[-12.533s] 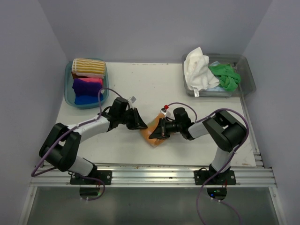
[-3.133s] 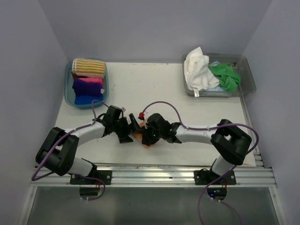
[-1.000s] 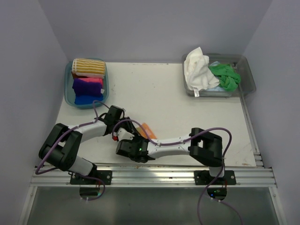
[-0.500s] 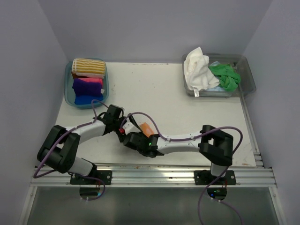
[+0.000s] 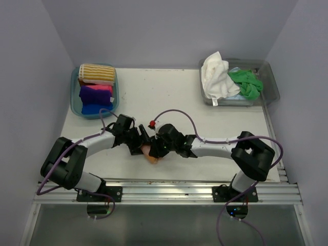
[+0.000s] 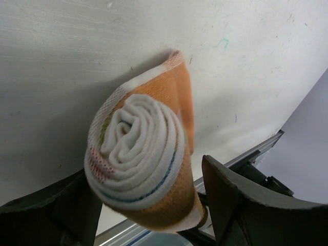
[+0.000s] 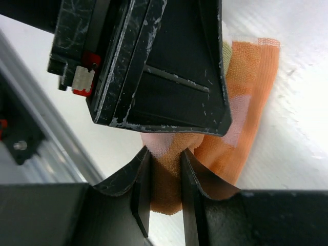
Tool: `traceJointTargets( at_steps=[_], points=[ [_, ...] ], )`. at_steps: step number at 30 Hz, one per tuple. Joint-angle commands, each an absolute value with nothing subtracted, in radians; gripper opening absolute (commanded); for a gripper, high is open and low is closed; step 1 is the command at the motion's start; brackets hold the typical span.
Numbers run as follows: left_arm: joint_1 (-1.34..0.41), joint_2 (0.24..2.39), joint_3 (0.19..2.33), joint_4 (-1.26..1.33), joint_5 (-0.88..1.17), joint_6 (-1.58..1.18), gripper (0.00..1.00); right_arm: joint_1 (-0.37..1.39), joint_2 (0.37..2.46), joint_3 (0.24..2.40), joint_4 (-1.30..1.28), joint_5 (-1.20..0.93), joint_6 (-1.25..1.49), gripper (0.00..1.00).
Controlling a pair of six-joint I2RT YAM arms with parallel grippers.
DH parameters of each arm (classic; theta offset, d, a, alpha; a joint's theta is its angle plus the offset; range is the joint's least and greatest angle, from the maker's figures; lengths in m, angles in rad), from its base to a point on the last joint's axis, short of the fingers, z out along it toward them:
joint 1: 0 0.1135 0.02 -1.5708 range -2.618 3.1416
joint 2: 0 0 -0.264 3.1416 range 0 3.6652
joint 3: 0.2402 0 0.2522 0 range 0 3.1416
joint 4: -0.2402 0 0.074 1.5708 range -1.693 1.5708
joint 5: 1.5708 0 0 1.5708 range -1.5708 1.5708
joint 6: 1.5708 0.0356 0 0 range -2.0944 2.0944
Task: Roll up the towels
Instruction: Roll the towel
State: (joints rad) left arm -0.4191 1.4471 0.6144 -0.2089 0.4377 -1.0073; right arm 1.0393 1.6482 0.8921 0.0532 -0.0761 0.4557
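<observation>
While left tool point(image 6: 154, 205) closes around rolled orange towel point(image 6: 138, 148), right tool point(image 7: 164, 187) pinches its edge near table point(image 5: 205, 105) front edge.

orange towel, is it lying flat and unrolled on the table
No, the left wrist view shows the orange towel wound into a tight spiral roll, between the left gripper's open fingers.

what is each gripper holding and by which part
Only the right gripper holds the orange towel: the left gripper is open around the roll, and the right gripper pinches cloth at its edge.
</observation>
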Motion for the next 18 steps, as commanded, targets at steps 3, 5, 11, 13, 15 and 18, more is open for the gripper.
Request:
traceJointTargets(
  at_steps=[3,5,11,13,15,18],
  points=[
    [-0.414,1.456,0.626,-0.199,0.434,-0.988,0.70,0.977,1.644,0.842,0.236,-0.336,0.595,0.09],
    [-0.414,1.459,0.624,-0.199,0.434,-0.986,0.67,0.957,1.664,0.825,0.277,-0.395,0.650,0.09],
    [-0.414,1.471,0.623,-0.198,0.437,-0.989,0.49,0.914,1.710,0.821,0.313,-0.466,0.713,0.13],
    [-0.414,1.479,0.623,-0.199,0.440,-0.989,0.44,0.914,1.698,0.833,0.258,-0.436,0.700,0.24],
    [-0.414,1.482,0.623,-0.201,0.442,-0.989,0.39,0.916,1.665,0.842,0.180,-0.397,0.666,0.41],
    [-0.414,1.483,0.623,-0.204,0.442,-0.988,0.32,0.928,1.602,0.867,0.044,-0.266,0.614,0.57]
  ],
)
